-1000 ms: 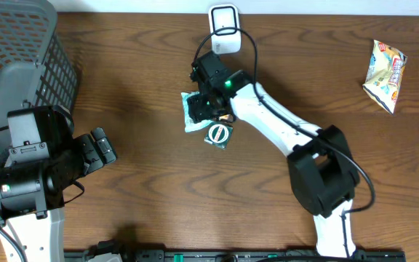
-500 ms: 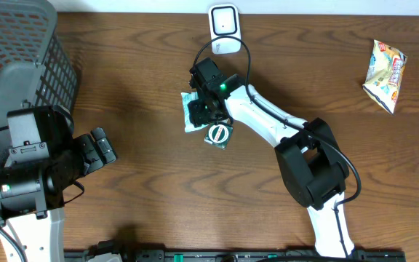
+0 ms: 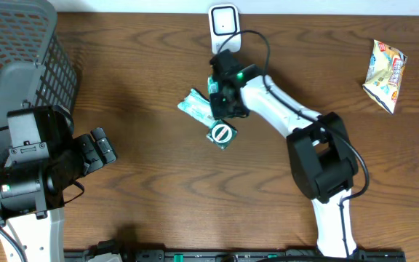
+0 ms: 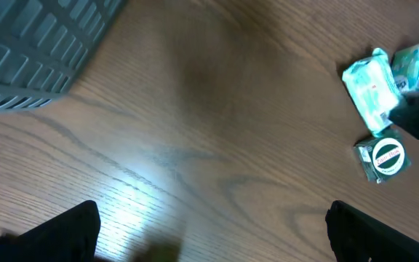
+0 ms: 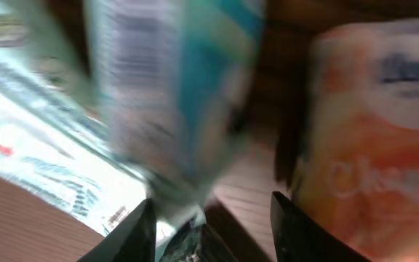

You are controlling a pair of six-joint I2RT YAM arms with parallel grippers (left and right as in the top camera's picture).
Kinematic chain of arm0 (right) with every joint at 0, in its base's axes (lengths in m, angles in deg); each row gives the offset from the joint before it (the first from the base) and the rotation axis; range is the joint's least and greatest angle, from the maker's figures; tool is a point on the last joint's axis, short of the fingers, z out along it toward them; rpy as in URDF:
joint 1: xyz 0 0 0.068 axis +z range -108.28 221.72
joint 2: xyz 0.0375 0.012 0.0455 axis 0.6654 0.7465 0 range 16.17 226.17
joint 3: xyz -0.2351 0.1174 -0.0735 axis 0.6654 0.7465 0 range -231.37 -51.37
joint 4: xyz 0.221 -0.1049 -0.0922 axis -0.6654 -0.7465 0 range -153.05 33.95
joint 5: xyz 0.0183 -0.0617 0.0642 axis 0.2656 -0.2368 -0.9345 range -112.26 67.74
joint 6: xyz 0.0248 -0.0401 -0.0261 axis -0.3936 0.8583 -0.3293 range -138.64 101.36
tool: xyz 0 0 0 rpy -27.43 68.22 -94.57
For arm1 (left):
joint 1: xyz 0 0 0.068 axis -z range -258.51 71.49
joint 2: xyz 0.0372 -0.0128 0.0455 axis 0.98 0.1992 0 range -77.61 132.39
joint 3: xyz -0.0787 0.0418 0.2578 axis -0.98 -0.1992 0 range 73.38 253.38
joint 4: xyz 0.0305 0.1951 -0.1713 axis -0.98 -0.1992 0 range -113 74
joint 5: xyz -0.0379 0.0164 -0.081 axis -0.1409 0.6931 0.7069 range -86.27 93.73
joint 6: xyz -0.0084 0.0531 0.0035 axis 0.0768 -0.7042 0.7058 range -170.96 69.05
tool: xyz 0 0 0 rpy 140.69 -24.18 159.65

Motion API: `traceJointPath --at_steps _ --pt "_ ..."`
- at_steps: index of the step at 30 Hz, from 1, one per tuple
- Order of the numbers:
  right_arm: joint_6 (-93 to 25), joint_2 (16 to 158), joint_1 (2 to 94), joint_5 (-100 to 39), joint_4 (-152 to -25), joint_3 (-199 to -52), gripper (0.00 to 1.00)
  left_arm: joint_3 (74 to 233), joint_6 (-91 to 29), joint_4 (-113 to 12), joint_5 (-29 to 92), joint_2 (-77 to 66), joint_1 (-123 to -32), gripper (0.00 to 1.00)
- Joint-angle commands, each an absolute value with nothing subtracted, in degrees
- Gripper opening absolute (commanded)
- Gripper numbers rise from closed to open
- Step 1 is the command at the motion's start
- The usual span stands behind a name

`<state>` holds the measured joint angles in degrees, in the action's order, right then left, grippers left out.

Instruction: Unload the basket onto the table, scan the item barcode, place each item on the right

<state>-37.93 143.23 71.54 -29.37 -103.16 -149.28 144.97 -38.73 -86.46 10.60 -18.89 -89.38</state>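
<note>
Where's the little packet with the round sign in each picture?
Overhead: the packet is in the middle of the picture.
Left wrist: far right, halfway down.
Right wrist: just its edge, at the bottom between the fingers, as far as the blur lets me tell.
Shared landmark: the mint pack beside it, seen in the overhead and left wrist views.

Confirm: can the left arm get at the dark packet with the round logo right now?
Probably yes: bare table lies between the open left claw and the packet, but the right claw sits close beside it.

Left arm (image 3: 35,171) retracted, jaws wide; right arm (image 3: 282,116) outstretched.
</note>
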Motion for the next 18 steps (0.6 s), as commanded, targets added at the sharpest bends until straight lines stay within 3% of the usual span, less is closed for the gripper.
traceJointPath --at_steps 1,18 --pt "-36.20 141.14 70.62 -33.35 -103.92 -151.09 0.45 144.82 -38.18 -86.48 9.66 -18.89 -89.69 0.98" --pt "-30.89 138.62 75.06 -38.88 -102.85 -155.11 0.45 144.82 -38.18 -86.48 9.66 -18.89 -89.69 0.98"
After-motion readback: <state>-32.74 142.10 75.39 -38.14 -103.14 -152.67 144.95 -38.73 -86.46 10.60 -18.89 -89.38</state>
